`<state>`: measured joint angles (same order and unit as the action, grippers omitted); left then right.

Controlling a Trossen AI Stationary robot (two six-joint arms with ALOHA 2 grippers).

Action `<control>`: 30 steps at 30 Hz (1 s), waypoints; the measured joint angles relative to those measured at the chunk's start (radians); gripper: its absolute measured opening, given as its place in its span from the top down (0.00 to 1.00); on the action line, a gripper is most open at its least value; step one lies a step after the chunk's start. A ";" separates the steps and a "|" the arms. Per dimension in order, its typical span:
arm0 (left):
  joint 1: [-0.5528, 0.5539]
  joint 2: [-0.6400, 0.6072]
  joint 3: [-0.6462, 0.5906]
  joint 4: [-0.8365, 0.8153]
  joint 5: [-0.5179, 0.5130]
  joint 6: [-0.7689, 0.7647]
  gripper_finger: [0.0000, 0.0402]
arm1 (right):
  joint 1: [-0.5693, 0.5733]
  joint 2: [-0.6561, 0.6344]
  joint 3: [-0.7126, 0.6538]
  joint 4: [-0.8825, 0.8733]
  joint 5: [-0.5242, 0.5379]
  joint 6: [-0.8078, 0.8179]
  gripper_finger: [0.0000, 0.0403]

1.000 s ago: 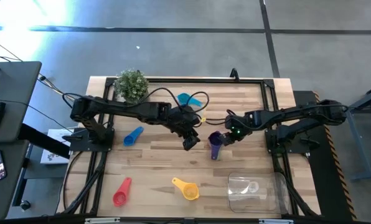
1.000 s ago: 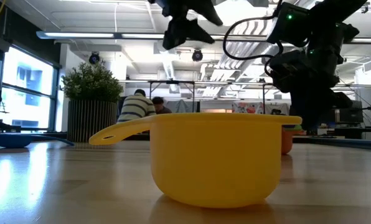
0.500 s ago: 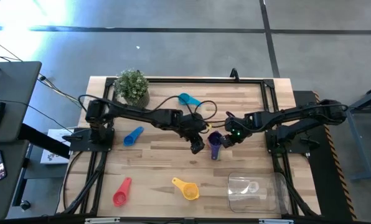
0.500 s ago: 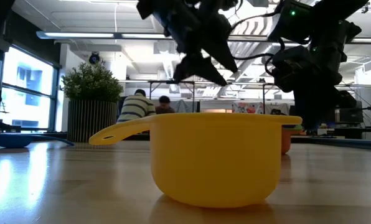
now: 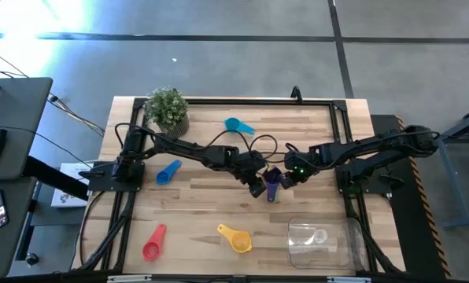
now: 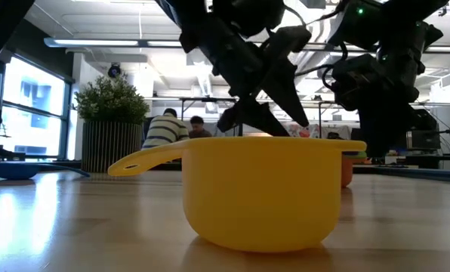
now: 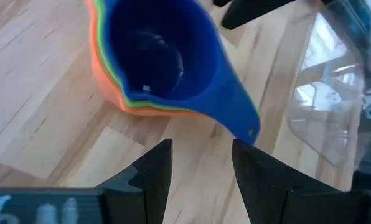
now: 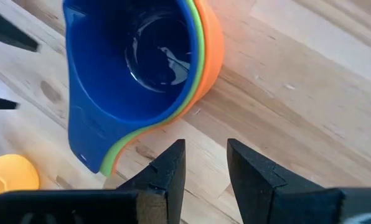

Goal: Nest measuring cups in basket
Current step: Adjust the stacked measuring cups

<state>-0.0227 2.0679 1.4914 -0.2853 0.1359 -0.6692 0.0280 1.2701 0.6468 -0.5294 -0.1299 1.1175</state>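
A nested stack of measuring cups (image 5: 271,182), purple-blue on top of green and orange, stands on the wooden table near its middle. The stack's handles (image 7: 236,116) point toward the near edge. My left gripper (image 5: 258,189) hovers open just left of the stack, pointing down at a slant, with only bare wood between its fingers (image 7: 201,144). My right gripper (image 5: 286,174) stands open just right of the stack, also with nothing between its fingers (image 8: 205,144). The clear basket (image 5: 321,240) sits at the near right corner. Loose cups lie about: teal (image 5: 236,125), blue (image 5: 168,171), red (image 5: 154,242), yellow (image 5: 235,237).
A potted plant (image 5: 168,108) stands at the far left of the table. The yellow cup (image 6: 259,193) fills the low view's foreground. Something small and pale lies inside the basket (image 5: 318,234). Cables loop over the table behind the stack (image 5: 219,134).
My left gripper has come down and moved toward the table's right edge, reaching out until it hangs beside the stack of cups. Its fingers have stayed apart. The stack and the loose cups have kept their places.
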 joint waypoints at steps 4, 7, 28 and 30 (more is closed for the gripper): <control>-0.004 0.007 0.000 -0.001 -0.003 -0.032 0.61 | 0.000 0.000 0.000 0.007 -0.002 0.004 0.73; -0.012 0.014 0.002 0.011 -0.013 -0.037 0.61 | 0.001 0.000 0.000 0.006 -0.021 0.008 0.73; -0.034 0.006 0.000 -0.150 0.006 -0.013 0.61 | 0.001 0.152 0.000 0.121 0.006 -0.003 0.73; -0.034 -0.006 0.001 -0.172 -0.009 0.002 0.61 | 0.001 0.173 0.000 0.153 0.005 -0.004 0.73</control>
<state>-0.0563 2.0615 1.4921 -0.4572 0.1271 -0.6673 0.0292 1.4432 0.6468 -0.3767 -0.1244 1.1137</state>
